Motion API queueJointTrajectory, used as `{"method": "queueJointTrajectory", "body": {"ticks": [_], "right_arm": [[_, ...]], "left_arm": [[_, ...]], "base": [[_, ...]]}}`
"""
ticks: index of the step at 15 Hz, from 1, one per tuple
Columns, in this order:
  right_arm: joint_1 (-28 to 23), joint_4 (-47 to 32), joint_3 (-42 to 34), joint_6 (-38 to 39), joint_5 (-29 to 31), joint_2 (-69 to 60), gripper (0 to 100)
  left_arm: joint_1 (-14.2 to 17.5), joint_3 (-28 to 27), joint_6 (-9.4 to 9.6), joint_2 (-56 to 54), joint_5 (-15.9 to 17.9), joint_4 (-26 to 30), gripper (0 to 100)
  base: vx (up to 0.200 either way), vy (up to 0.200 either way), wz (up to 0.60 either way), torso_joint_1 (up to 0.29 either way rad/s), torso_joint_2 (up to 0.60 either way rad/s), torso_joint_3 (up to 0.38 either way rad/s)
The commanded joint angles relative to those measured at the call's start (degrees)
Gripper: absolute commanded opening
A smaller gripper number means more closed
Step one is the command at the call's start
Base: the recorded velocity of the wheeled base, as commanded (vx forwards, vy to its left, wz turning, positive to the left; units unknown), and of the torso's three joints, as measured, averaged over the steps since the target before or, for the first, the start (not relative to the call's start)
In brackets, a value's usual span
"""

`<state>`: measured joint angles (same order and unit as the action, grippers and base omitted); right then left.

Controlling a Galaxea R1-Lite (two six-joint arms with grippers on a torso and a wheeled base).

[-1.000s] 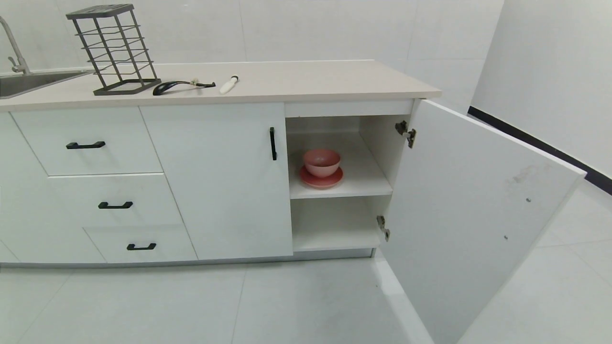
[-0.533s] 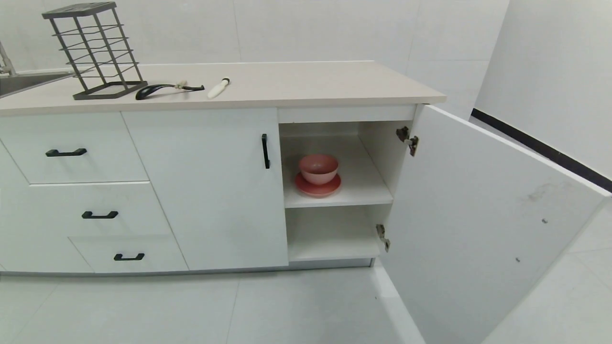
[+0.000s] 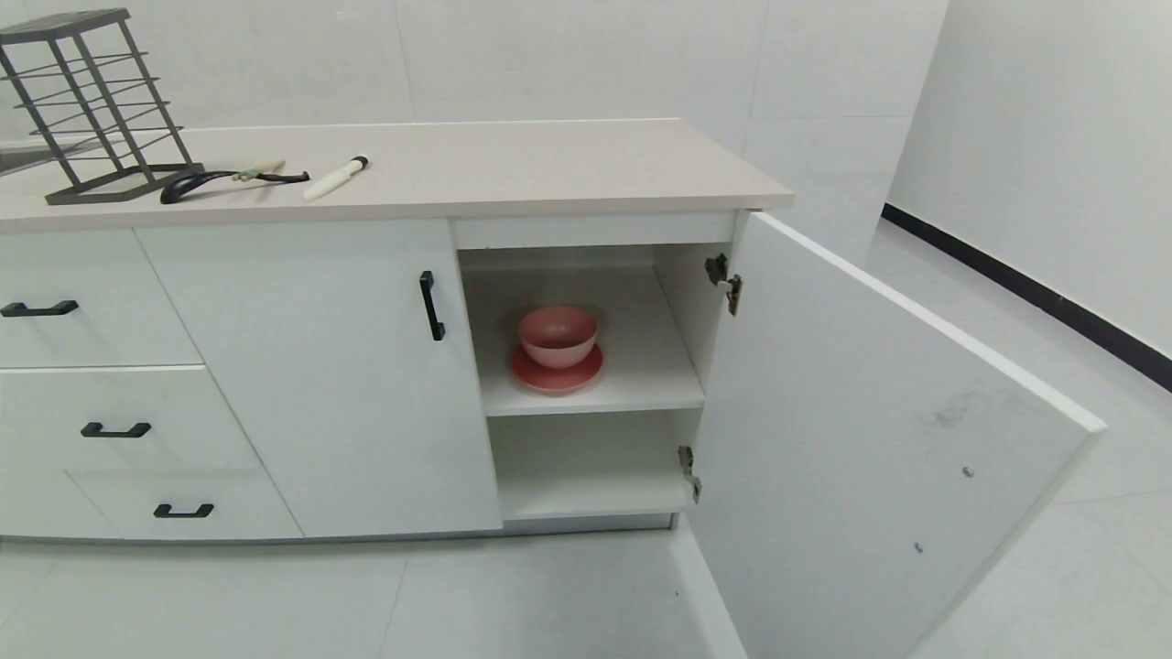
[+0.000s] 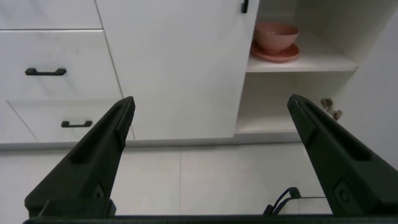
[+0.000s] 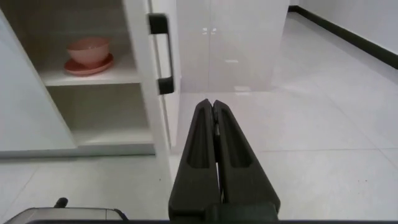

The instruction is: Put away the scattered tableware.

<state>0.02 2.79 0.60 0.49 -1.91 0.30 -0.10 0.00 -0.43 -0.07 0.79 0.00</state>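
Left hand (image 4: 211, 102) hangs spread wide, pink bowl (image 4: 275, 36) shelved well beyond it.

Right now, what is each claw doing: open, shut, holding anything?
Left claw: open, holding nothing.
Right claw: shut, holding nothing.

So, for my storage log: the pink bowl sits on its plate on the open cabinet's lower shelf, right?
No. The bowl sits on its plate on the upper shelf of the open cabinet, not the lower; the head view shows it.
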Motion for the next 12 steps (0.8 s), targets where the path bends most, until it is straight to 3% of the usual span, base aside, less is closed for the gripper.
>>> {"method": "queueJointTrajectory", "body": {"ticks": [1, 4, 7, 9, 12], "right_arm": [[-0.73, 3.54, 5.64, 0.39, -0.2, 2.6, 0], [2.88, 3.62, 15.05, -0.31, -2.22, 19.29, 0], [8.94, 3.89, 19.35, -3.56, -3.54, 35.55, 0], [11.49, 5.91, 20.23, -4.71, -9.86, 43.9, 0], [11.31, 15.23, 19.71, -4.71, -14.7, 55.07, 0]], "left_arm": [[0.01, 0.0, -0.01, 0.07, 0.0, 0.09, 100], [0.01, 0.0, -0.01, 0.07, 0.0, 0.09, 100], [0.01, 0.0, -0.1, 0.07, 0.0, 0.0, 100], [0.01, 0.0, -0.1, 0.07, -0.09, 0.0, 100], [0.01, 0.0, -0.19, 0.07, 0.0, 0.0, 100]], "base": [[-0.2, -0.2, 0.0, 0.007, 0.0, 0.002], [-0.2, -0.2, 0.0, 0.007, 0.0, -0.004], [0.0, 0.0, 0.0, 0.0, 0.0, 0.0], [0.0, 0.0, 0.0, 0.0, 0.0, 0.0], [-0.2, 0.0, 0.0, 0.004, 0.0, 0.002]]}}
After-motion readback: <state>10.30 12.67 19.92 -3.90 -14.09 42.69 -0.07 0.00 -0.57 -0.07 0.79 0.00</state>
